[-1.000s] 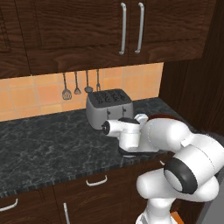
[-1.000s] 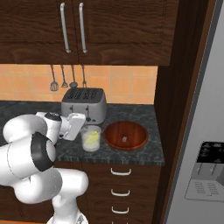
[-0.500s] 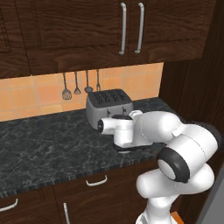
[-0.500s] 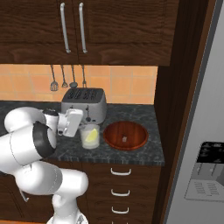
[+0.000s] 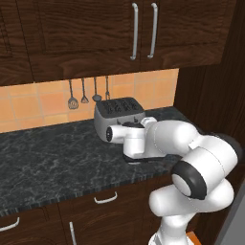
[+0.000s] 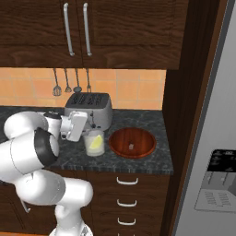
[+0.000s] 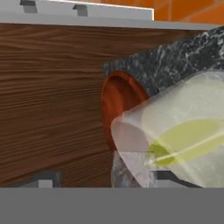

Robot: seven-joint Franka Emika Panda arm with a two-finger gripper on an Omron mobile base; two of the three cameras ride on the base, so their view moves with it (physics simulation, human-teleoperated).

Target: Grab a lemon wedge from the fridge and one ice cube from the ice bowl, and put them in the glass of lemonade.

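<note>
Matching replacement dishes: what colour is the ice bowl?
Reddish-brown with a coppery sheen; the ice bowl shows best in the right base view.

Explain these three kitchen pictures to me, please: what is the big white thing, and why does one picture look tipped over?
The white thing is a robot arm. Two cameras ride on its base, behind it to the left and right, so two of the pictures show the same dark counter from two sides. On it stand a toaster, a glass of lemonade with a yellow lemon wedge inside, and a reddish-brown ice bowl holding one small pale piece. The grey fridge stands at the far right. The third camera sits on the arm's hand and rolls with it, so the view looks tipped: the glass fills its lower right, very close. I cannot tell whether the fingers are open or holding anything.
</note>
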